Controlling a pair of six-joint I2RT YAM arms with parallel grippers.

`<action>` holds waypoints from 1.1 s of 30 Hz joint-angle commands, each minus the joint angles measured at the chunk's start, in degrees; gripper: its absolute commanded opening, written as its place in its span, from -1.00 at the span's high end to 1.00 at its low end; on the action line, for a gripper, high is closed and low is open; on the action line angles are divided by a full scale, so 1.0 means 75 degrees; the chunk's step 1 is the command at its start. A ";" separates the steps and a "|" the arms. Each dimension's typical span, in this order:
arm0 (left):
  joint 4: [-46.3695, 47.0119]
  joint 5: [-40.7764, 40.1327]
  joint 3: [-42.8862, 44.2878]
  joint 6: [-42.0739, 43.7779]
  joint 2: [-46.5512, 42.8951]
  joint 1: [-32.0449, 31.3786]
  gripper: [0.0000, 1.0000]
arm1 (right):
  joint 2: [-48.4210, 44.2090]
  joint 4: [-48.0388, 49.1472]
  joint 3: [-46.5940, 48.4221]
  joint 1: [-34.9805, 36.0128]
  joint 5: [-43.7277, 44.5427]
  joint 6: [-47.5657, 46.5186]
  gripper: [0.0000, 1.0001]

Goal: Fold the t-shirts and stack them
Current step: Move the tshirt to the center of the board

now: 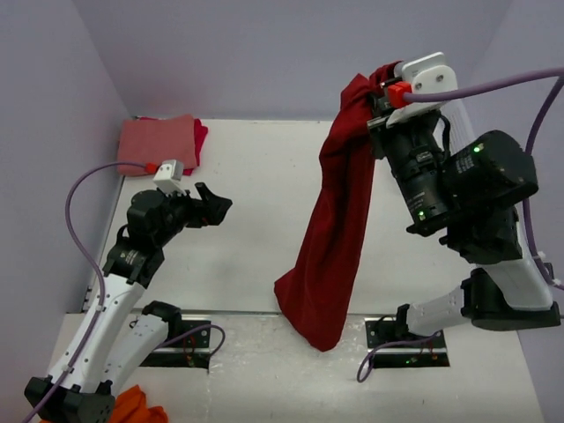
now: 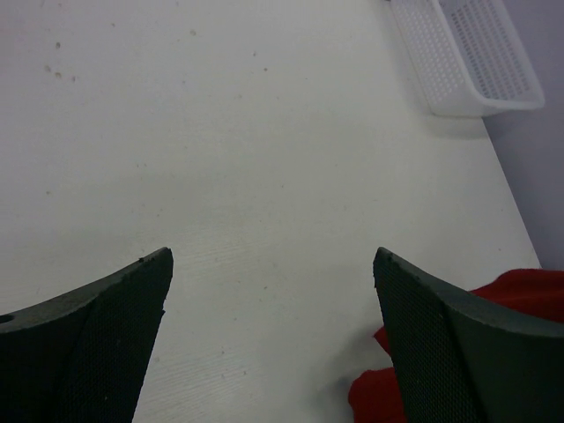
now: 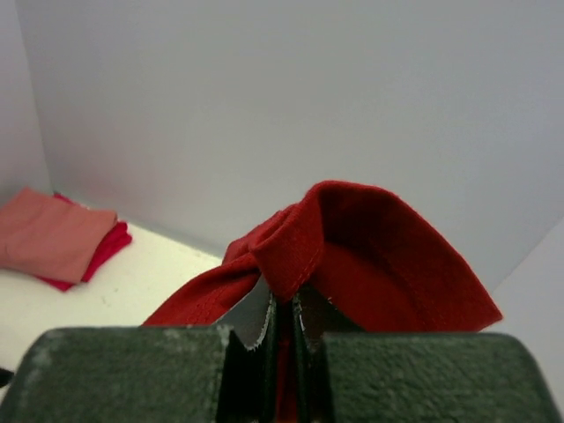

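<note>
Dark red shirt (image 1: 339,220) hangs from my right gripper (image 3: 284,322), pinched tight, tail down by the near edge of the table (image 1: 256,176) — I'd bring the wide-open left gripper (image 2: 273,291) across, grab a lower corner, spread it flat.

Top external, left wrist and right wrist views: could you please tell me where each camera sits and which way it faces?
Top external: above and behind the bases, looking down at the table; both arms show, the right holding the dark red t-shirt aloft.
Left wrist: low over the table, facing a white basket; its open jaws frame the view.
Right wrist: raised high, facing the back wall; its jaws are shut on the t-shirt's edge.
Shared: top external and right wrist both show the folded pink-on-red stack.
</note>
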 commanded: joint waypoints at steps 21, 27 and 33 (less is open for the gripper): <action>-0.0725 -0.0047 0.0446 0.0065 0.0282 -0.0054 -0.90 | 0.4878 -0.3908 0.1575 -0.7148 -0.6204 0.5174 -0.90; -0.0127 0.0585 0.0281 0.0148 0.1149 -0.0077 -0.81 | 0.1997 -0.3850 -0.1962 -0.7195 -0.6751 0.5957 -0.80; 0.0470 0.0458 0.0503 0.0358 0.2365 -0.0229 -0.74 | -0.0583 -0.3113 -0.6660 -0.6329 -0.7255 0.7153 -0.60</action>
